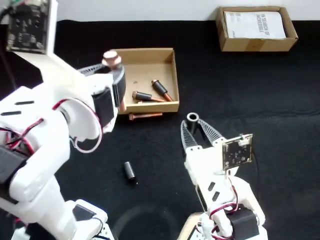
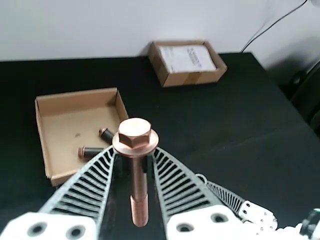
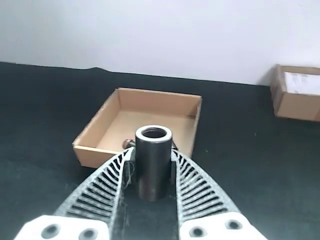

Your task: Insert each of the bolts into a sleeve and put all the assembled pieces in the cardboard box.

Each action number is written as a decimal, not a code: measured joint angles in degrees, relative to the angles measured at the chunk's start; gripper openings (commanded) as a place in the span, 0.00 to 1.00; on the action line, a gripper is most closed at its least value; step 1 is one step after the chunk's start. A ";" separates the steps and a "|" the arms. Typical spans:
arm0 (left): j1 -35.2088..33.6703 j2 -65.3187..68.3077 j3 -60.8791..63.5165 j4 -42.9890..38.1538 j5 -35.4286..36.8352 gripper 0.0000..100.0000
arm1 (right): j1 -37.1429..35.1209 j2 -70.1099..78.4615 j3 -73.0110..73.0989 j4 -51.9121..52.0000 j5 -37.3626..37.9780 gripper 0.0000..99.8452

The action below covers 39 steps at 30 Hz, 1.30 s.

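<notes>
— While both claws grip, what's on the desk [image 1: 260, 110]?
— Two boxes: the cardboard box [image 1: 155, 107], two assembled pieces [image 1: 145, 96] inside, and a far box [image 1: 255, 45]. Left claw [image 2: 134, 152] pinches one bolt [image 2: 135, 137] upright; right claw [image 3: 151, 156] pinches one sleeve [image 3: 153, 175] upright.
— Loose parts?
— One spare bolt [image 1: 145, 116] just beside the cardboard box, one spare sleeve [image 1: 130, 171] well apart.

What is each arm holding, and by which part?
The left jaws clamp a bolt by its shank, head up; the right jaws clamp a sleeve by its sides, opening up.
</notes>
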 measured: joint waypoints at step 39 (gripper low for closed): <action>5.10 -25.14 78.68 -56.00 4.13 0.01 | -12.75 28.04 -5.45 -7.56 0.00 0.01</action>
